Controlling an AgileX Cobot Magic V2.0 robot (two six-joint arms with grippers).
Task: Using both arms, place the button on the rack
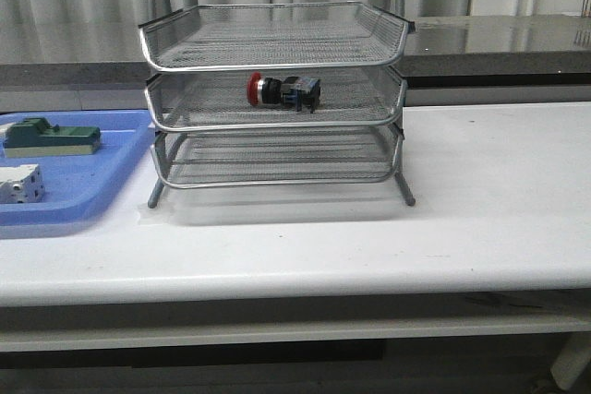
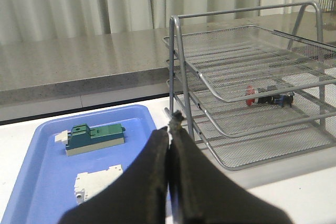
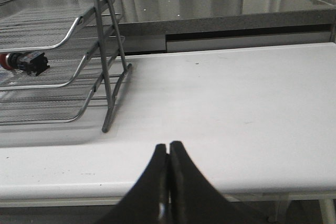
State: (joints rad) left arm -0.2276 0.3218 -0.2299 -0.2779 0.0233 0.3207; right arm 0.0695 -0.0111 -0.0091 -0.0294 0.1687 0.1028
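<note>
The button [image 1: 282,90] lies on its side in the middle tier of the rack [image 1: 273,99], red head toward my left. My left gripper [image 2: 169,129] hovers over the blue tray [image 2: 37,182], fingers pressed together; my right gripper [image 3: 168,153] hangs above the table [image 3: 236,108], likewise closed and empty.

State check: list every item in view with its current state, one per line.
Red-headed push-button switch: on its side, middle tier.
Silver wire-mesh three-tier rack: upright; top and bottom tiers hold nothing.
Left claw: shut, holding nothing.
Right claw: shut, holding nothing.
Green block: in blue plastic tray.
</note>
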